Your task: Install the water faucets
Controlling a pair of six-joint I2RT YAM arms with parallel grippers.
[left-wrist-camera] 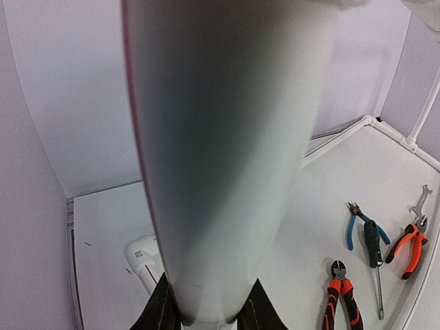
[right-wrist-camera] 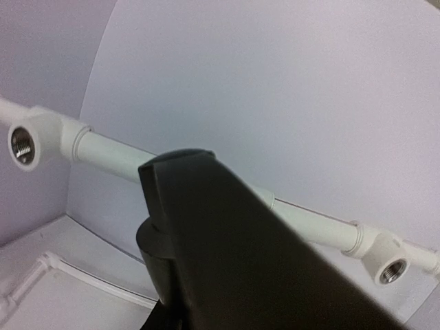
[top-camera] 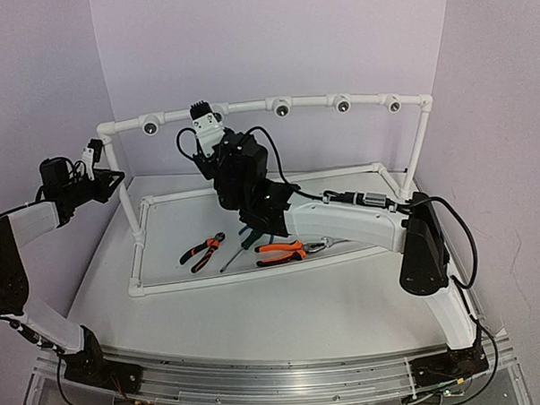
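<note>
A dark grey water faucet (right-wrist-camera: pixel 227 261) fills the right wrist view, rising from between the jaws of my right gripper (top-camera: pixel 206 127), which is shut on it. In the top view the water faucet (top-camera: pixel 200 109) sits up at the white top rail (top-camera: pixel 248 105), between two open sockets (right-wrist-camera: pixel 23 144) (right-wrist-camera: pixel 390 269). Whether it is seated in a socket is hidden. My left gripper (left-wrist-camera: pixel 210 306) is shut on the frame's upright white pipe (left-wrist-camera: pixel 220 137) at the left corner; dark fingers (left-wrist-camera: pixel 161 309) press on both sides of it.
Inside the pipe frame on the table lie orange-and-black pliers (top-camera: pixel 202 252), a second orange pair (top-camera: pixel 281 251) and a screwdriver (top-camera: pixel 240 242). Blue cutters (left-wrist-camera: pixel 357 223) and a wrench (left-wrist-camera: pixel 419 201) show in the left wrist view. More open sockets (top-camera: pixel 342 103) line the rail.
</note>
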